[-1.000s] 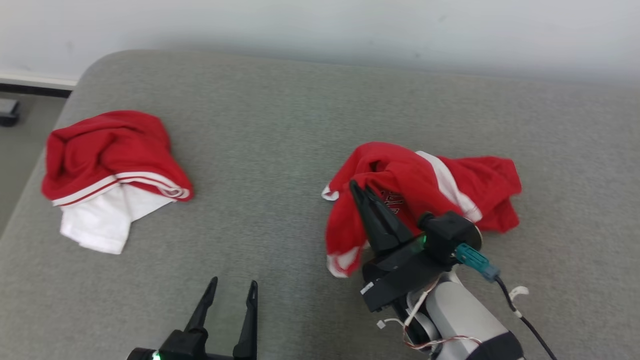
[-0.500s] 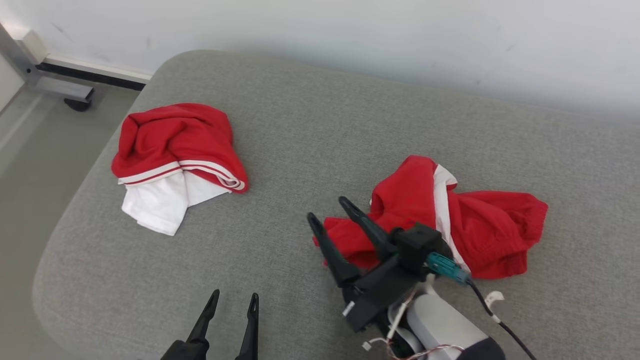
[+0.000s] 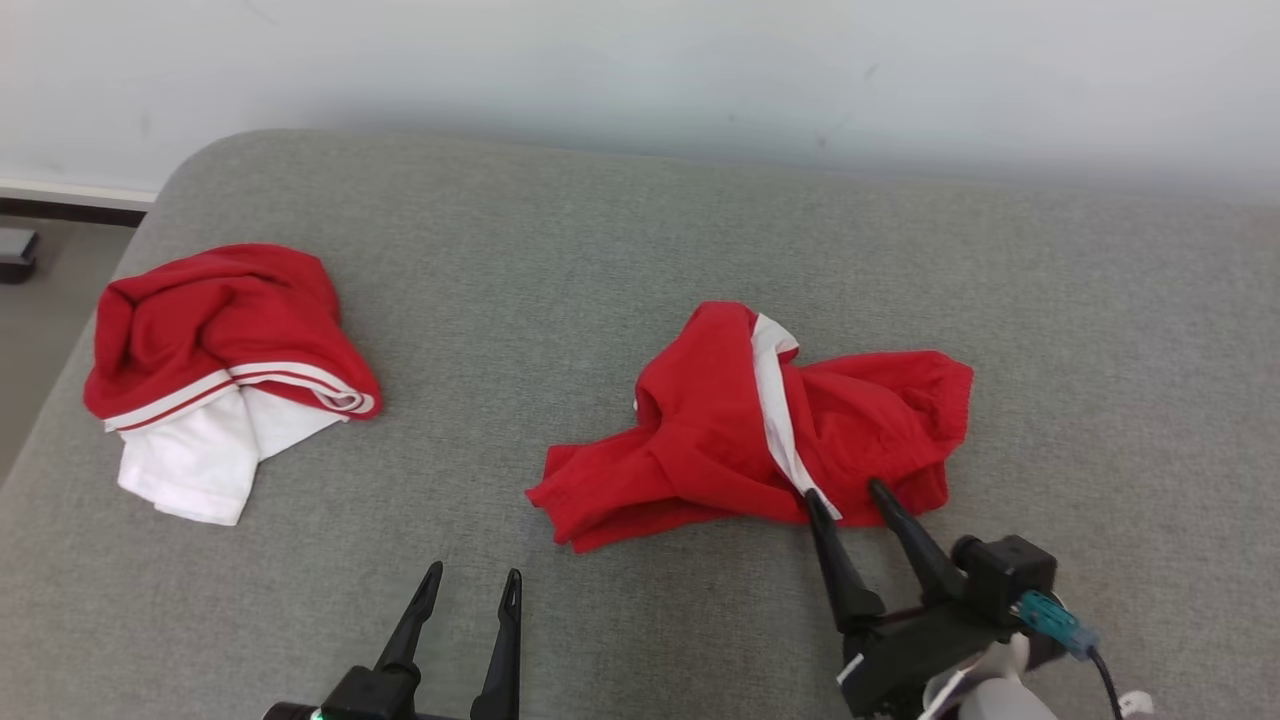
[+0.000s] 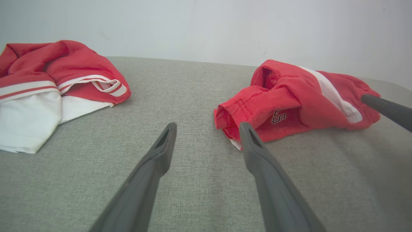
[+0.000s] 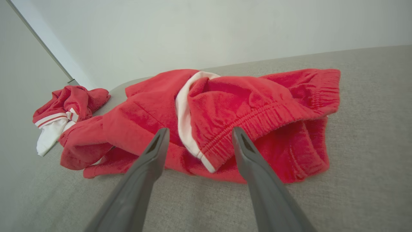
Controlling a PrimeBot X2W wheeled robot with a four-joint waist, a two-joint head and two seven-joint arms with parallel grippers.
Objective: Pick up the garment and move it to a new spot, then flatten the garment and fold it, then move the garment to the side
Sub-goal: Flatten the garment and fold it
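on the grey cushion (image 3: pixel 560 250), near its middle, lies the garment (image 3: pixel 760 430): a crumpled pair of red shorts with a white stripe (image 5: pixel 183 112) down one side and a gathered elastic waistband (image 5: pixel 273 112). one leg trails out toward the robot's left. the rest is bunched in folds, so its full outline is hard to make out.

the right gripper (image 3: pixel 842 490) sits at the garment's near edge. its two dark fingers are spread apart with nothing clamped between them, and the stripe's end lies just beyond the tips. whether the tips touch the cloth cannot be told. its pale forearm is cut off by the bottom edge of the head view.

the left gripper (image 3: pixel 474 571) hangs low over bare cushion, well apart from the garment. its fingers are also parted and hold nothing.

a second garment (image 3: pixel 220 340), red with red-and-white bands and a white part beneath, lies in a heap near the cushion's left edge.

dark stitched characters (image 4: pixel 277 117) show on the shorts in the left wrist view. they are half tucked under a fold and cannot be read for certain.
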